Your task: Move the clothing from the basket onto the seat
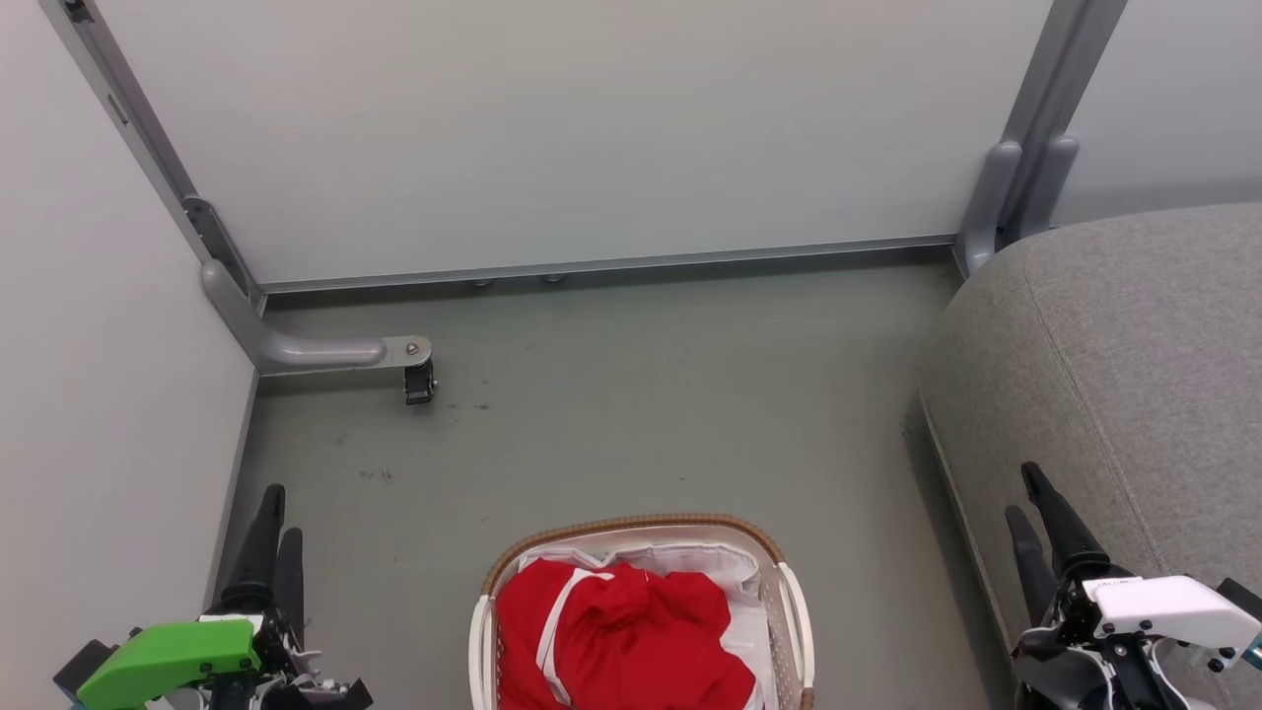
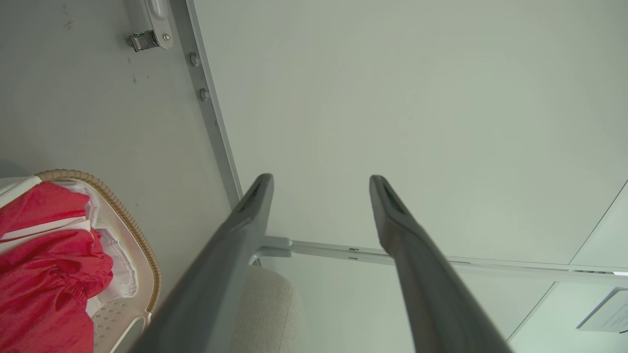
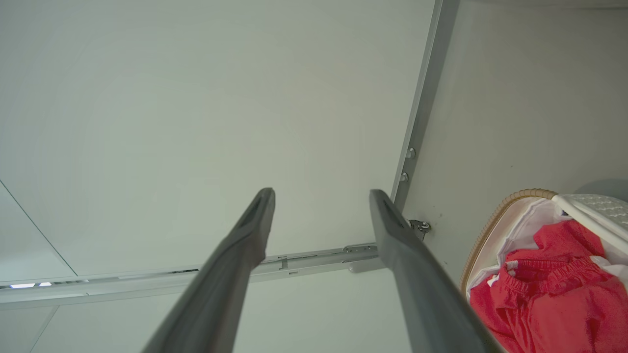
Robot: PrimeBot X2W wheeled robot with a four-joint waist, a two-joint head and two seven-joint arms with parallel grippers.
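Grey floor (image 1: 641, 394) is bounded by pale walls. Crumpled clothing (image 1: 621, 631) is heaped in the basket (image 1: 641, 521), with one white band running toward the robot. The seat (image 1: 1134, 345) is set apart, rightward. Left claw (image 1: 283, 511) and right claw (image 1: 1021, 490) are spread, empty.

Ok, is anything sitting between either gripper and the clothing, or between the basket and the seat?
Nothing visible. The clothing lies uncovered in the basket, between the open left gripper and open right gripper, with bare floor on both sides. Only floor separates the basket from the seat; its rim must be cleared.
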